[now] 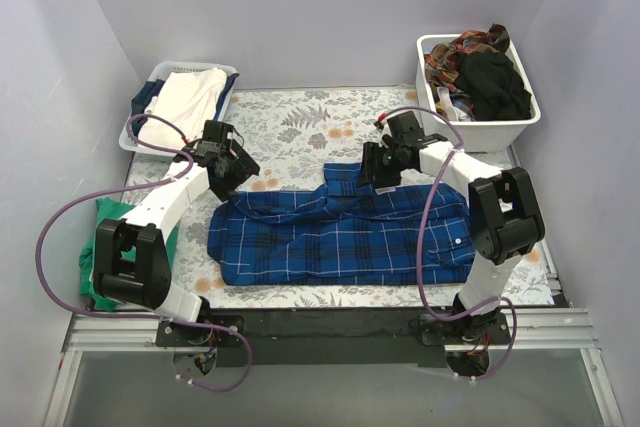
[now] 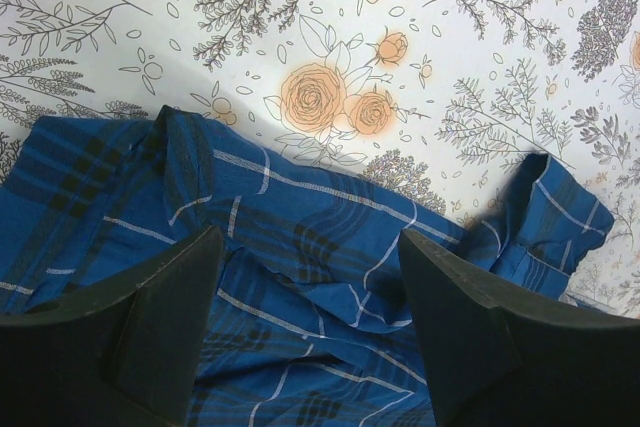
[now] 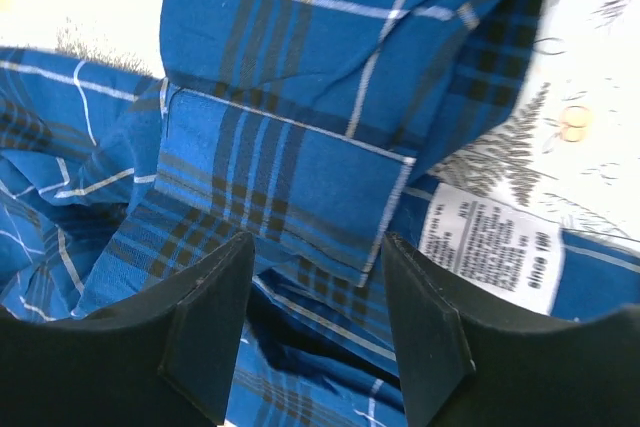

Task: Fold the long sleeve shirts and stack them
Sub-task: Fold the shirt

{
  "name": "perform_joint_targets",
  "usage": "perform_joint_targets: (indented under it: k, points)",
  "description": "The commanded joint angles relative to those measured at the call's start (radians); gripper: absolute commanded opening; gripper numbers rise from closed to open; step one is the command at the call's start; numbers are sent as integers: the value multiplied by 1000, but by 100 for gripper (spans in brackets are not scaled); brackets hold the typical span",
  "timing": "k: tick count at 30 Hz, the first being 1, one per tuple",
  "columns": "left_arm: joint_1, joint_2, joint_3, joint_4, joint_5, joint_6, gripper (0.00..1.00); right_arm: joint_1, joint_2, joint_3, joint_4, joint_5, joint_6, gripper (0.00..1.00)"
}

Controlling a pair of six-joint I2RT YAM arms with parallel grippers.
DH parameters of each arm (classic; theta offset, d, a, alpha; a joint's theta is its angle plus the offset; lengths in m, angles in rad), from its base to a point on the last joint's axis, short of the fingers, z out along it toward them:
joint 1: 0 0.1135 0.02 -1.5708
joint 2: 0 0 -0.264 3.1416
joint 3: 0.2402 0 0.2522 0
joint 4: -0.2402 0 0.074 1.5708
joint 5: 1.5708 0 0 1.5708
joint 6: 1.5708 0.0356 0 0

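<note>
Top external: left tool (image 1: 238, 171) and right tool (image 1: 384, 169) gape over the dark blue plaid cloth shirt (image 1: 340, 239); matched far-edge pinches should fold straight.

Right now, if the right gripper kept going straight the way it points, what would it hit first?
Most likely the blue plaid shirt, close to its white label. The right gripper points at that cloth; the gap is hard to judge.

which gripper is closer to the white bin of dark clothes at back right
Right. The right gripper is over the plaid shirt's far edge, just left of the bin; the left gripper is at the shirt's far left corner.
</note>
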Motion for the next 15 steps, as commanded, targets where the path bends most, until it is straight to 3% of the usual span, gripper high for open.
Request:
perform_joint_targets:
  k: [1, 15]
  points:
    - [3, -1, -15, 9, 6, 13, 71, 19, 34, 19, 7, -34, 0, 61]
    - [3, -6, -24, 10, 6, 17, 71, 36, 68, 65, -62, 102, -2, 60]
